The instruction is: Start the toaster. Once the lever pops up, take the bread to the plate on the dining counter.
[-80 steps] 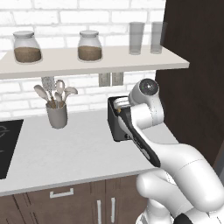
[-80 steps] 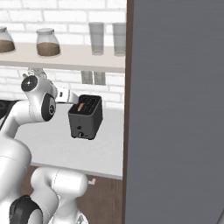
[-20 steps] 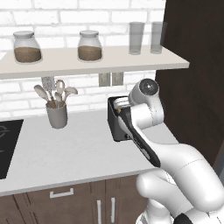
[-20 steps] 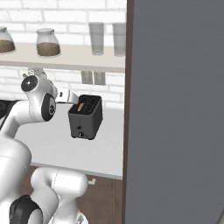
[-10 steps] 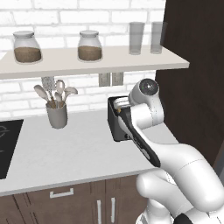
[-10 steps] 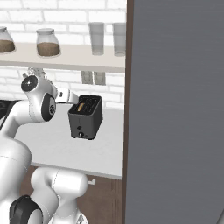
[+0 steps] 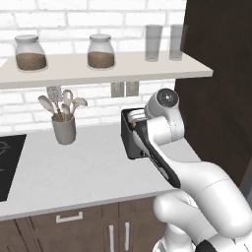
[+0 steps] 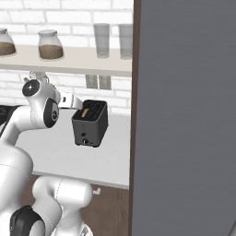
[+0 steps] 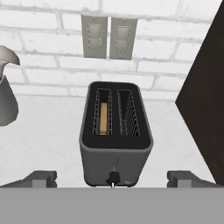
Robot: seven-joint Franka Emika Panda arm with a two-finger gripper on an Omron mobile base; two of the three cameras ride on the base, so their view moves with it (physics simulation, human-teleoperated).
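The dark grey toaster (image 9: 116,131) stands on the grey worktop against the brick wall, also seen in the left base view (image 7: 131,139) and the right base view (image 8: 91,123). The golden-brown bread (image 9: 103,119) sits down in its left slot, and its top edge peeks out in the right base view (image 8: 85,113). A small knob (image 9: 113,177) sits low on the toaster's front face. My gripper (image 9: 113,178) hovers in front of and above the toaster, open, with one fingertip on each side of it and nothing between them. The plate and the dining counter are out of view.
A grey utensil holder (image 7: 64,129) with spoons stands left of the toaster. A tall dark cabinet side (image 9: 205,109) rises close on the toaster's right. A shelf (image 7: 103,69) with jars and glasses hangs overhead. A black cooktop (image 7: 7,167) lies far left.
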